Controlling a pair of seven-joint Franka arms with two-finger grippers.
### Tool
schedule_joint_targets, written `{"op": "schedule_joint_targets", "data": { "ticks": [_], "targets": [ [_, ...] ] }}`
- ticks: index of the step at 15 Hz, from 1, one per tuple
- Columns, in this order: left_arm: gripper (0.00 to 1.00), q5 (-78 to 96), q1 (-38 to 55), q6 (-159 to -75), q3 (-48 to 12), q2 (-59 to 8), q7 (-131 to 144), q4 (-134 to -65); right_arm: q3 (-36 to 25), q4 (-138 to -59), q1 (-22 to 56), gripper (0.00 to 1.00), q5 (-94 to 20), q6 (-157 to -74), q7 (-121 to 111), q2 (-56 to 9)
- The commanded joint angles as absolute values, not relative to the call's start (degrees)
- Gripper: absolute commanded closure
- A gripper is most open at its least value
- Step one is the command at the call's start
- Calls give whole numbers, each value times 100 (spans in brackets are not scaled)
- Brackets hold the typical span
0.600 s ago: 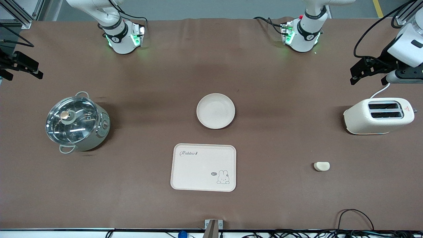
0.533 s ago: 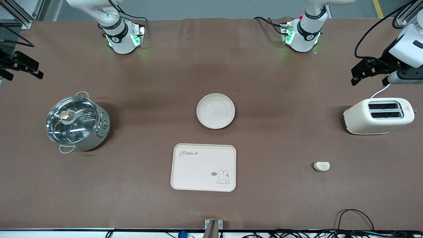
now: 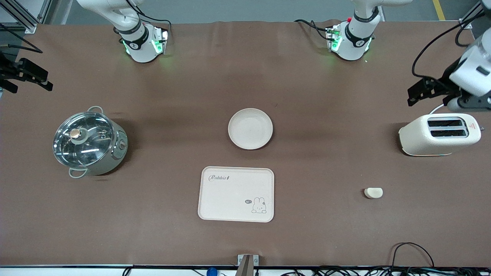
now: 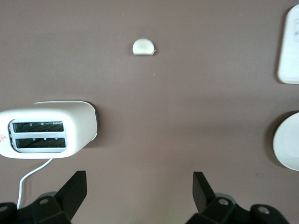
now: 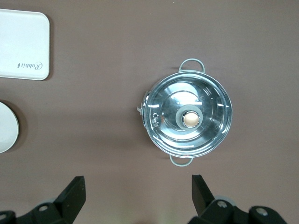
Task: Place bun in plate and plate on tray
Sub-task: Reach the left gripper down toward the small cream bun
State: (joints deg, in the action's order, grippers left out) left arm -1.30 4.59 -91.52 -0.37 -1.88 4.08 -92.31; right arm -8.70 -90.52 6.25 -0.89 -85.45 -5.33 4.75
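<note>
Two grippers up high, both with fingers spread wide and holding nothing. Left gripper (image 3: 416,92) over the bench (image 3: 326,230) near the toaster (image 3: 439,134), likely getting set to go down for the bun (image 3: 373,193). Right gripper (image 3: 23,76) waiting over the bench at its own end, near the pot (image 3: 89,142). Bun lying alone on the bench, nearer the front camera than the toaster, well apart from the plate (image 3: 250,128). Plate bare, in the middle. Tray (image 3: 236,194) bare too, just nearer the front camera than the plate. Nothing moved yet, probably. Bun first, then plate onto tray.
</note>
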Motion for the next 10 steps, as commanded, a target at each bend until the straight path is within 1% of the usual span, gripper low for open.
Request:
{"op": "schedule_joint_targets", "data": {
  "ticks": [1, 3, 6, 8, 10],
  "targets": [
    [0, -307, 509, -9638, -35, -1148, 352, -9035, -844, -9123, 720, 0, -61, -8613, -510, 589],
    [0, -553, 545, -10438, -70, -1816, 360, -9035, -844, -9088, 764, 0, -79, -8631, -519, 510],
    [0, -545, 554, -11650, -79, -2634, 352, -9044, -844, -8816, 922, 0, -88, -8797, -527, 124],
    [0, -562, 554, -12258, -79, -3118, 203, -9070, -844, -8640, 1054, 0, -105, -8868, -519, -157],
    [0, -563, 449, -12951, -79, -3513, -148, -9070, -852, -8622, 1142, 0, -490, -9017, -536, -394]
  ]
}}
